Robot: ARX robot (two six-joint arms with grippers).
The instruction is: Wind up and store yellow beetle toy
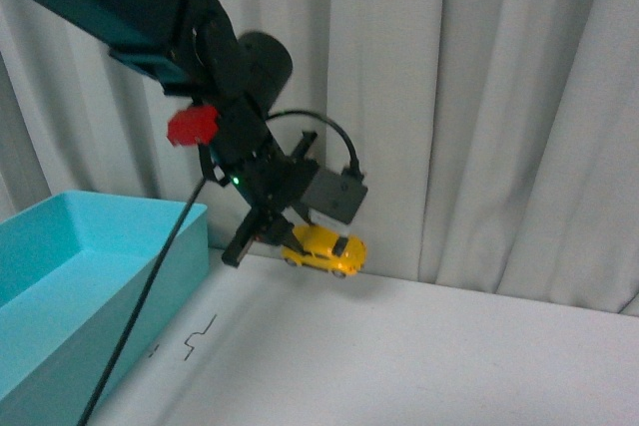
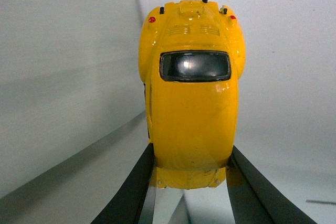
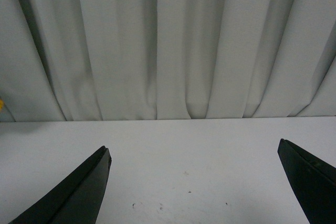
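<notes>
Gripping the yellow beetle toy (image 1: 327, 249) by one end, the left pincer (image 1: 285, 236) holds it clamped above the white worktop (image 1: 449, 356), near a turquoise bin (image 1: 60, 276); the right pincer (image 3: 194, 182) hangs wide open, empty.

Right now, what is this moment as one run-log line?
left pincer: shut on beetle, held above table | right pincer: open, empty | bin: at left, beetle not in it yet
</notes>
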